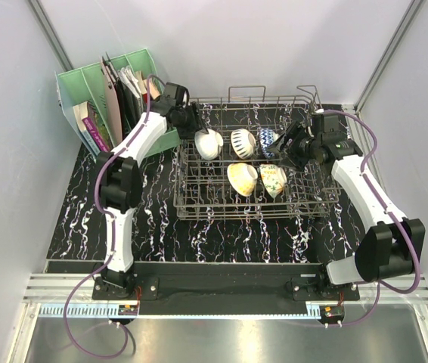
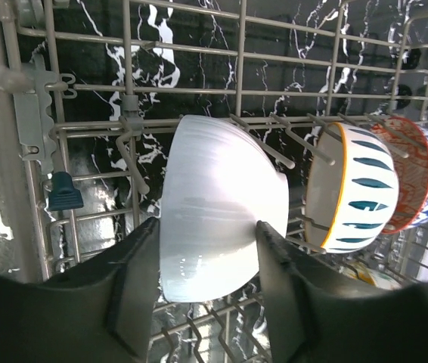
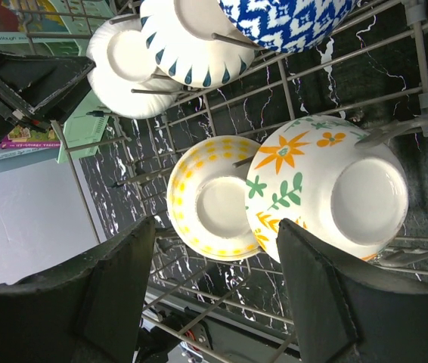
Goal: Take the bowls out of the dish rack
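- green plastic file holder (image 1: pixel 74 85), stuffed with upright folders and papers (image 1: pixel 119 91)
- magenta-spined book (image 1: pixel 95 130) sits in the holder's nearest slot
- black white-veined marble tabletop (image 1: pixel 199 234) under the holder

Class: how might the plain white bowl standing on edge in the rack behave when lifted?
The white bowl shines, so it may slip between the jaws. It looks ceramic: probably stiff, yet chippable against the wire dish rack. Round and on edge, it could roll once freed.
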Motion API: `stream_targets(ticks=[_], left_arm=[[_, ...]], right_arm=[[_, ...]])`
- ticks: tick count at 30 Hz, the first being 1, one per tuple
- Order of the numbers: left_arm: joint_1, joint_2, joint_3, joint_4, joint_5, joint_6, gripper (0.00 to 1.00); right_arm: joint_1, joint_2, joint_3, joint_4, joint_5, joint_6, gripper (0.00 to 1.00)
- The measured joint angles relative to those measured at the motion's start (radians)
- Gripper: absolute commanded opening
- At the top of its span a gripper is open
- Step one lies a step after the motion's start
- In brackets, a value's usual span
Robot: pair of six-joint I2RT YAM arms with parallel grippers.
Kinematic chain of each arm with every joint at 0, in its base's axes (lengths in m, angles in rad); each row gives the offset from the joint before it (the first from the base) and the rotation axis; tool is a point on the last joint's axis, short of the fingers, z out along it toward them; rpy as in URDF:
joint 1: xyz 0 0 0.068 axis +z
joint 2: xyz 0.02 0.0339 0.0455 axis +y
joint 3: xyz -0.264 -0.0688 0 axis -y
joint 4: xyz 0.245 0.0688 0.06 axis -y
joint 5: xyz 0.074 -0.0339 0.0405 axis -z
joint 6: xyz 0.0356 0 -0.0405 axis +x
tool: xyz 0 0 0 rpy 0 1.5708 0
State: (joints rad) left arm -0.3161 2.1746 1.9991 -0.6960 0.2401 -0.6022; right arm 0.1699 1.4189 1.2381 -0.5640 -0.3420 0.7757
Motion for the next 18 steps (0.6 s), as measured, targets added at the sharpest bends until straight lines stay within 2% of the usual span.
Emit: stream_targets(ticks=[2, 5, 6, 8, 12, 15, 18], left_arm=[[0.007, 0.0, 0.0, -0.005, 0.024, -0.009, 0.41], [0.009, 0.0, 0.003, -0.01, 0.034, -0.013, 0.29], [0.011, 0.0, 0.003, -0.012, 0.041, -0.017, 0.15], [0.017, 0.0, 0.003, -0.014, 0.06, -0.024, 0.04], [0.025, 0.003, 0.004, -0.011, 0.089, -0.037, 0.06], [0.031, 0.01, 0.011, -0.011, 0.115, -0.053, 0.0], [0.032, 0.021, 0.026, -0.013, 0.138, -0.064, 0.0]], right_arm=[[0.0, 0.004, 0.003, 0.002, 0.0, 0.0, 0.73], [0.0, 0.007, 0.003, 0.002, 0.0, 0.004, 0.74], [0.0, 0.008, 0.003, 0.003, 0.0, 0.004, 0.74], [0.0, 0.011, 0.003, 0.002, 0.0, 0.006, 0.74], [0.0, 0.02, 0.003, 0.002, 0.001, 0.007, 0.73], [0.0, 0.023, 0.003, 0.002, 0.001, 0.007, 0.73], [0.0, 0.023, 0.003, 0.003, 0.002, 0.007, 0.73]])
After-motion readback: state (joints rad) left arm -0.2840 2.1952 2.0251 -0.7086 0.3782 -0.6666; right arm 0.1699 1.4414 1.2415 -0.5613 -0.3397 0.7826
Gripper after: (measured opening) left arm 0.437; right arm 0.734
